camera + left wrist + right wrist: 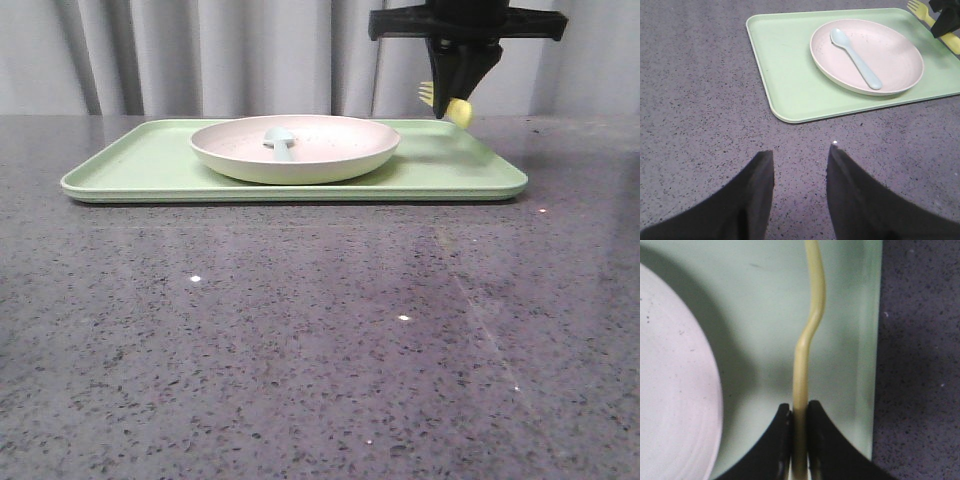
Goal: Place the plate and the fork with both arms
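Fork held above the tray's right side, plate already down.
Small yellow plastic fork [807, 340] is pinched by its handle in the closed right gripper [800, 412], above the flat light green tray [150, 160] beside the off-white round plate [330, 150]; the thin grip could let it swivel or land outside the rim. Left gripper [800, 190] hangs open, empty, over the grey speckled bench [300, 340].
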`<state>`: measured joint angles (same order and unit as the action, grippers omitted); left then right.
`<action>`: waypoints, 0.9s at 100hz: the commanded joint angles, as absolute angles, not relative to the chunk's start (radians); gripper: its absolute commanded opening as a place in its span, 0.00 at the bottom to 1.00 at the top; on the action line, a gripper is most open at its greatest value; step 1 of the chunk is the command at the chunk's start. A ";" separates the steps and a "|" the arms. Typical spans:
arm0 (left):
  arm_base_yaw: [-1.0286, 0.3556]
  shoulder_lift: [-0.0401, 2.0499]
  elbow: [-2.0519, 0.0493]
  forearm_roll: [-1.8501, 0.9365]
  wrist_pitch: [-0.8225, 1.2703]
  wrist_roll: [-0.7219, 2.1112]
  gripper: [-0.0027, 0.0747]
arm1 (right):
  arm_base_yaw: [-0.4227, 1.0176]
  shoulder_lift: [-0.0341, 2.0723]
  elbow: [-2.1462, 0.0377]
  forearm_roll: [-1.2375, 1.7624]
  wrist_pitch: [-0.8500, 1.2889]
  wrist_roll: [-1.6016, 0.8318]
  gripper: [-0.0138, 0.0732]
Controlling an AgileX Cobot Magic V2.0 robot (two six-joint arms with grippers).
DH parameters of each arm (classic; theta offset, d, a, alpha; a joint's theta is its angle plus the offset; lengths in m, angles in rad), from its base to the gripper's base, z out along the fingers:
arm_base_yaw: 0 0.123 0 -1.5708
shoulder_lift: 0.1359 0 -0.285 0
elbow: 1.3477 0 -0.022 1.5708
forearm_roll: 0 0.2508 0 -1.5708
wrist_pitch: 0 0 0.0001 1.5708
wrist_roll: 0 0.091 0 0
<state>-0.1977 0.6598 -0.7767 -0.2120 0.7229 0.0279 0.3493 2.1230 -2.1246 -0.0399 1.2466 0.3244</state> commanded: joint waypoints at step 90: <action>-0.204 0.658 -0.803 -0.230 0.660 0.019 0.37 | 0.343 2.058 -2.148 -0.007 1.342 0.299 0.44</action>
<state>-0.1977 0.6598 -0.7767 -0.2120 0.7232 0.0279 0.3493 2.1290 -2.1246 0.0000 1.2466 0.2935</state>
